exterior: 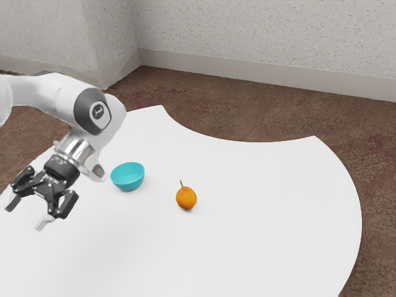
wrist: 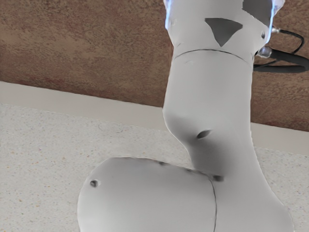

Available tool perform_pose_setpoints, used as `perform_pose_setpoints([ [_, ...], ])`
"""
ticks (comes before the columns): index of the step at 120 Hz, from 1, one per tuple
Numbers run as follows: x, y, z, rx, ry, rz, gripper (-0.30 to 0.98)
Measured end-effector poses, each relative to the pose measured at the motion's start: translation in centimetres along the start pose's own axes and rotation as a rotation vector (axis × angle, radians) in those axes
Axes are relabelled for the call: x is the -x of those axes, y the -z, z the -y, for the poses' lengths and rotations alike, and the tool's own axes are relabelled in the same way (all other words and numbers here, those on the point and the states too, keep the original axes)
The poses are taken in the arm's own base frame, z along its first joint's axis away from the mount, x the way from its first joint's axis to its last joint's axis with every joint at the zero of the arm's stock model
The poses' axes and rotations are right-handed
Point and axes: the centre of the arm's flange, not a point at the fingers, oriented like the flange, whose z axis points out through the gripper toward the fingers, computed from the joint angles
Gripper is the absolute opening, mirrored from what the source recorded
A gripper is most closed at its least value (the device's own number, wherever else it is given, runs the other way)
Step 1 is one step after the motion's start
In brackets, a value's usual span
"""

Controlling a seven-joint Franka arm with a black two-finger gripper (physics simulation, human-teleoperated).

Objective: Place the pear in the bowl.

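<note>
Hand [exterior: 28, 213] spread wide, nothing between its two fingers, the arm [exterior: 52, 96] I run from afar leans in from the exterior view's left. An orange pear [exterior: 186, 198] sits on the white worktop [exterior: 266, 216], outside the turquoise bowl [exterior: 129, 179], near it to the exterior view's right and slightly nearer the camera. On the far side are a brown floor [exterior: 272, 117] and a speckled wall [exterior: 260, 31]. My wrist view faces the arm's own pale casing.
</note>
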Motion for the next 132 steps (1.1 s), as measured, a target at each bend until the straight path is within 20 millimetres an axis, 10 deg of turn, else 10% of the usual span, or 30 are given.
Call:
perform_pose_setpoints([
  [13,-4.4,0.3,3.2,0.068,0.089,-0.206,0.69],
  [23,1.7,11.2,8.7,0.152,0.171,-0.615,0.69],
  [32,5.3,15.6,9.6,0.15,0.185,-0.812,0.69],
  [51,6.5,19.4,4.5,0.083,0.104,-0.981,0.69],
  [66,-0.7,20.4,-4.6,0.04,-0.024,-0.973,0.69],
  [78,-7.0,19.8,-7.8,0.098,-0.062,-0.953,0.68],
  [93,-12.5,19.5,-9.8,0.197,-0.066,-0.959,0.69],
  [109,-10.2,22.6,-9.0,0.31,-0.026,-1.055,0.69],
  [132,-11.3,22.2,-9.3,0.44,0.122,-0.979,0.69],
])
